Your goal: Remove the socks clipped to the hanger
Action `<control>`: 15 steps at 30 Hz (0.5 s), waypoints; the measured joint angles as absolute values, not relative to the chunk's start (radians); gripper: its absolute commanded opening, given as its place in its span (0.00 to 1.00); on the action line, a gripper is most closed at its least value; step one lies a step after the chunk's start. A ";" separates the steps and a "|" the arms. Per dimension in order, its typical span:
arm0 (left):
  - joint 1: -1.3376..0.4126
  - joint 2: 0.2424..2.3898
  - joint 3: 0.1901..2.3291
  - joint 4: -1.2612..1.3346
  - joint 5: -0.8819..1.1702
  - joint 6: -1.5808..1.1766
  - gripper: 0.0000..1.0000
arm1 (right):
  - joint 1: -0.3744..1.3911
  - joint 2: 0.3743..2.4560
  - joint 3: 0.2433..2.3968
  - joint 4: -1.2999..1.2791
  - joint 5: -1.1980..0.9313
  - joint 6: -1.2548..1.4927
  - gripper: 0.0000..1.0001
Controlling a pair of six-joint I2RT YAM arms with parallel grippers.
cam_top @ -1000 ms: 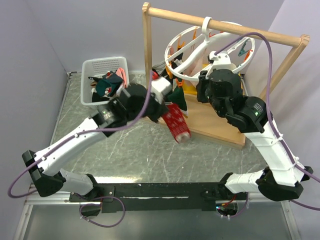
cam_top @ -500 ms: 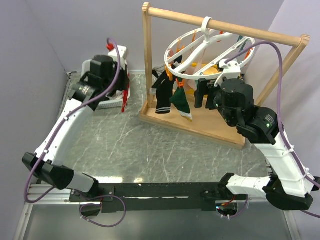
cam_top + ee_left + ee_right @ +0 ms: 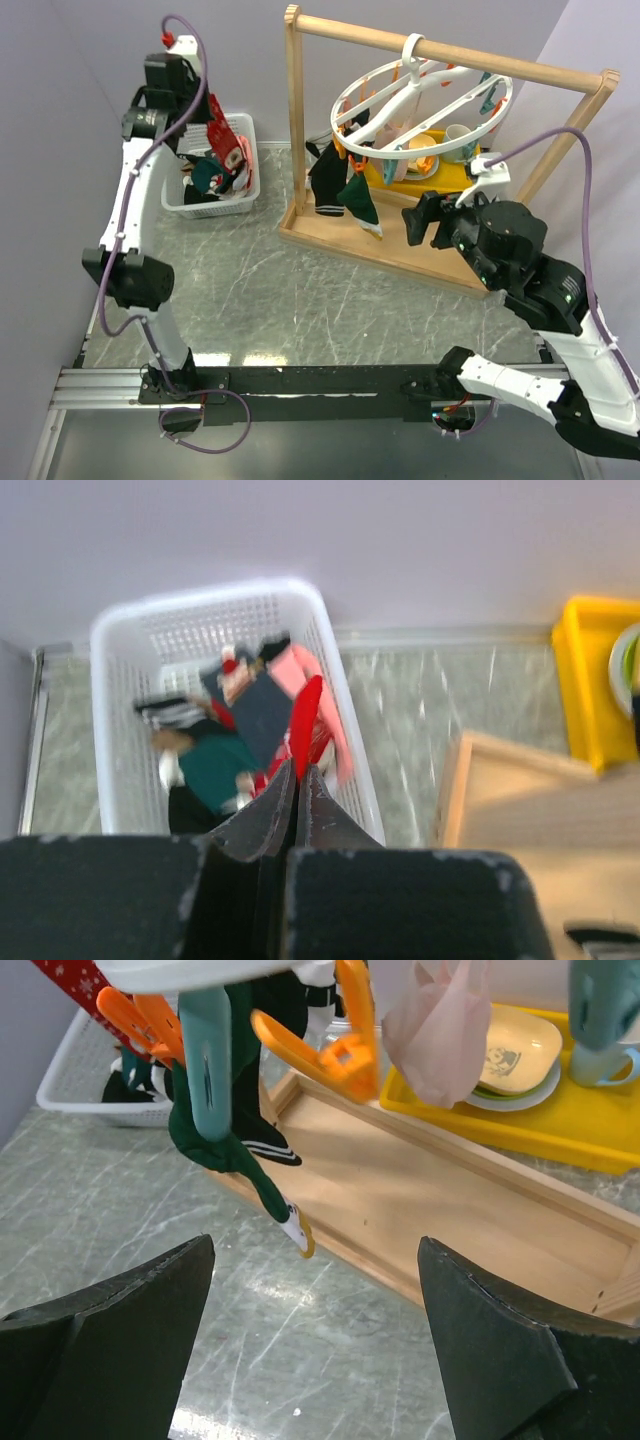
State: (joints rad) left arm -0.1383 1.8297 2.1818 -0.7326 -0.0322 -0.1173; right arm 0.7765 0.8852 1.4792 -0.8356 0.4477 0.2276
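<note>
The white round hanger hangs by its hook from a wooden rail. Clipped to its left side are a black sock and a dark green sock. In the right wrist view the green sock hangs behind a teal clip, next to an orange clip and a pale pink sock. My right gripper is open and empty, below and in front of the hanger. My left gripper is shut on a red sock above the white basket.
The basket at the far left holds several loose socks. The tall wooden frame stands on a wooden base. Behind it, a yellow tray holds plates and a cup. Walls close in on the left and back.
My left arm swung from the hanger to above the basket, carrying the red sock. My right gripper opened and drew back from the hanger toward the near side.
</note>
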 measured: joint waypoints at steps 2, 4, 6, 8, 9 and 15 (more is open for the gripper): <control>-0.093 1.880 2.246 -0.704 0.012 -0.130 0.01 | 0.776 0.867 1.461 -0.830 0.446 0.226 0.90; -0.039 1.912 2.268 -0.656 0.074 -0.164 0.01 | 0.776 0.854 1.452 -0.828 0.445 0.226 0.90; 0.020 1.941 2.274 -0.606 0.152 -0.209 0.01 | 0.776 0.842 1.452 -0.825 0.445 0.226 0.90; 0.074 1.972 2.262 -0.560 0.223 -0.253 0.01 | 0.776 0.833 1.448 -0.819 0.445 0.226 0.90; 0.094 1.983 2.240 -0.536 0.249 -0.267 0.01 | 0.776 0.827 1.441 -0.815 0.445 0.227 0.90; 0.111 2.063 2.060 -0.505 0.308 -0.312 0.06 | 0.776 0.808 1.388 -0.807 0.442 0.237 0.90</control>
